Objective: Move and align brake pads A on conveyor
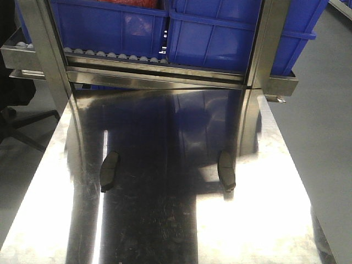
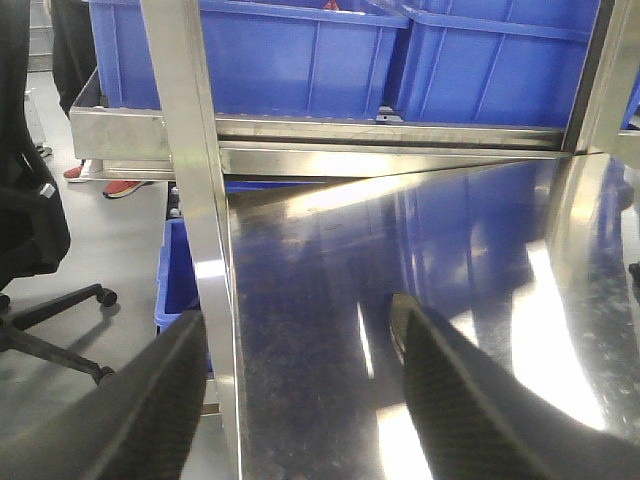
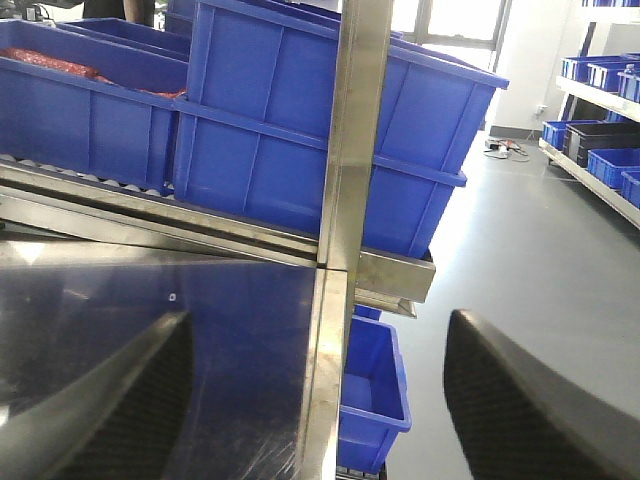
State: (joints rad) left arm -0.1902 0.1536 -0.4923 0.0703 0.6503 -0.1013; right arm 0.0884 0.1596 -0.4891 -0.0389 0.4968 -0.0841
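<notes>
Lying on shiny steel bench (image 1: 165,231): two dark grey curved brake pads (image 1: 110,171), apart. Spread, empty: left fingers (image 2: 460,400), right fingers (image 3: 120,400). Risk: pads skid on slick steel if pinched off-ctr.

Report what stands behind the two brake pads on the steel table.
Behind the brake pads, the steel tabletop runs to a steel rack. Its roller rail carries a left blue bin showing something red at its rim, and a right blue bin whose walls hide its contents.
</notes>
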